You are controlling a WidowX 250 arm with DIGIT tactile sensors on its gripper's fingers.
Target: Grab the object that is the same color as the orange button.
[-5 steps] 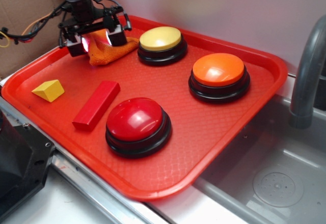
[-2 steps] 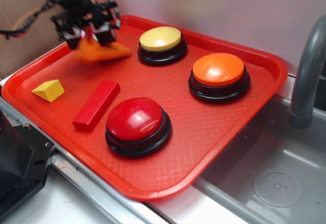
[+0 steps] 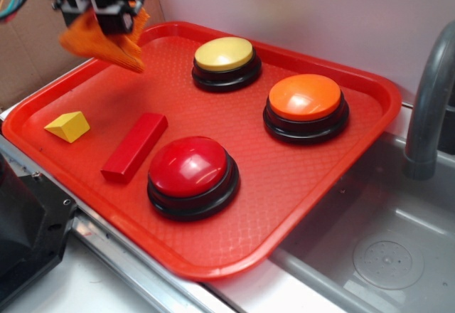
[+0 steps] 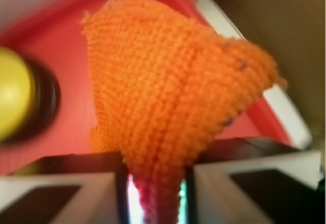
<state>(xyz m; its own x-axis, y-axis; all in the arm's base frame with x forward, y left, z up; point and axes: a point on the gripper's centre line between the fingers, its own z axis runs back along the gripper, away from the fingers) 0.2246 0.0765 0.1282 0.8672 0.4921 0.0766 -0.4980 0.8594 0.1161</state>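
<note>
My gripper (image 3: 106, 16) hangs above the tray's (image 3: 298, 178) far left corner, its jaws pinched on the orange cloth (image 3: 106, 43). The cloth spreads out sideways from the fingers, clear of the tray surface, its loose end pointing toward the yellow button (image 3: 225, 55). From the wrist, the cloth (image 4: 168, 96) fills the view, its narrow bunched end caught between the two fingers (image 4: 239, 193) and the wide part fanning away from them. The orange button (image 3: 306, 98), its colour match, sits well apart to the right. I judge the grab made; any further move is simply upward, cloth held in the gripper.
</note>
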